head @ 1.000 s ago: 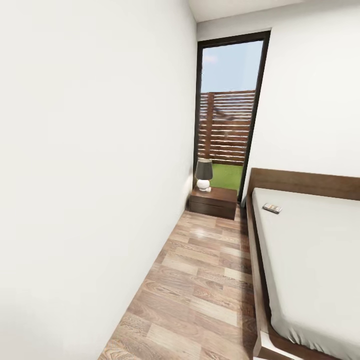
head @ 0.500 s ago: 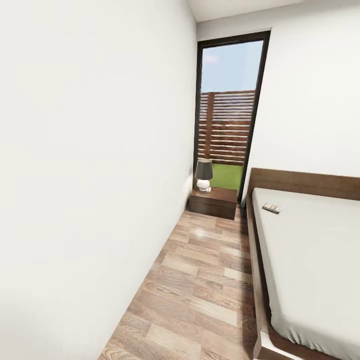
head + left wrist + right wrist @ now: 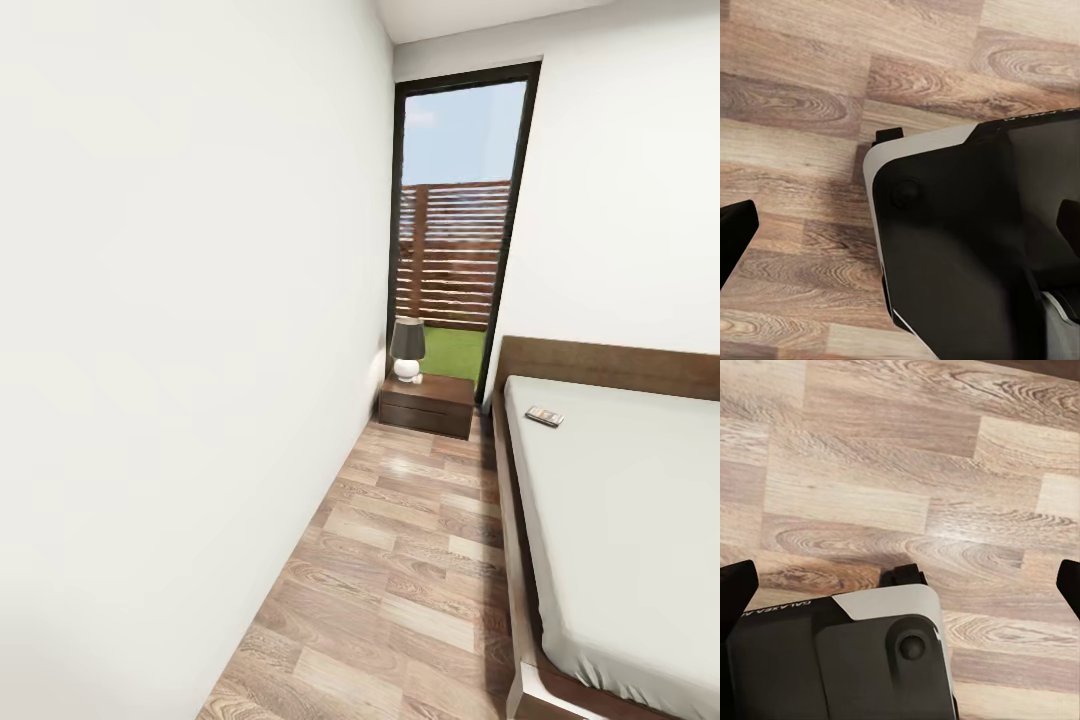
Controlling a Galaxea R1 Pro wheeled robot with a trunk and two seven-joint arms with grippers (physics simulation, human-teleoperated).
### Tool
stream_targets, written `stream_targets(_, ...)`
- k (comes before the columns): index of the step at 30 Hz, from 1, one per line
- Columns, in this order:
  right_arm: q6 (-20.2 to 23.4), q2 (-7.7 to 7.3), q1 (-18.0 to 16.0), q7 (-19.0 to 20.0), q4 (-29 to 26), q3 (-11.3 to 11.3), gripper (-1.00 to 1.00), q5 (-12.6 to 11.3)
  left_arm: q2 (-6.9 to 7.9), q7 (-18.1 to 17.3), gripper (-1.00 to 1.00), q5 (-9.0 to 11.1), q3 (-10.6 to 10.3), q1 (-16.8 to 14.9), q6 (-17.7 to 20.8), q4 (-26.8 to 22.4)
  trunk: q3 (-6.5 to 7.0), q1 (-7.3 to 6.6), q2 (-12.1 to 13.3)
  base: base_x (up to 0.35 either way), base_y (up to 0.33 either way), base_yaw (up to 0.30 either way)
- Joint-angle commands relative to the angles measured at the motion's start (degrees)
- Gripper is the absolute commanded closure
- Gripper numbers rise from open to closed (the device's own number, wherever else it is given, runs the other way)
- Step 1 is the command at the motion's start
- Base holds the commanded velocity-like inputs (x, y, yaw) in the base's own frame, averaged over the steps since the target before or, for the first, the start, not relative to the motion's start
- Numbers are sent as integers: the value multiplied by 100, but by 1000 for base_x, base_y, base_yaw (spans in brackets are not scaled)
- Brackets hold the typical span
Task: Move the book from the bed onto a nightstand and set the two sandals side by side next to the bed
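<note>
Head view matched the frames from a second before — base apparently stationary, so no progress toward the book. Bed (image 3: 610, 520) filled the right side, white wall (image 3: 180, 350) close on the left, a narrow strip of plank floor (image 3: 400, 560) between. Nightstand (image 3: 428, 402) stood at the far end by the window, lamp (image 3: 407, 349) on top. Book (image 3: 544, 416) lay on the mattress near the headboard. Both grippers pointed at the floor, fingers spread, empty — left (image 3: 900, 225), right (image 3: 900, 585)

Small lamp (image 3: 407, 348), dark shade over a round white base. Behind it a tall dark-framed window (image 3: 458, 215), giving onto a slatted wooden fence (image 3: 452, 254) and green grass (image 3: 455, 352).
</note>
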Motion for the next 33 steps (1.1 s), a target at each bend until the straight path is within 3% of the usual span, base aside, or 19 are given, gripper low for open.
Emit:
stream_targets(1, 22, 4, 1, -25, -12, -27, -100, -41, 2, -18, -100, 60, -48, -1, -8, 2, -2, 2, -4, 0, 0, 0)
stream_targets(14, -137, -7, 1, -36, 171, -32, -100, -35, -5, 46, -100, 63, -42, 70, -239, -2, -2, 2, -4, 73, 26, 0)
stream_targets(33, -207, 2, 1, -65, 207, -40, -100, -49, -10, 59, -100, 50, -54, 75, -258, -11, -2, 2, -4, 315, 74, 0)
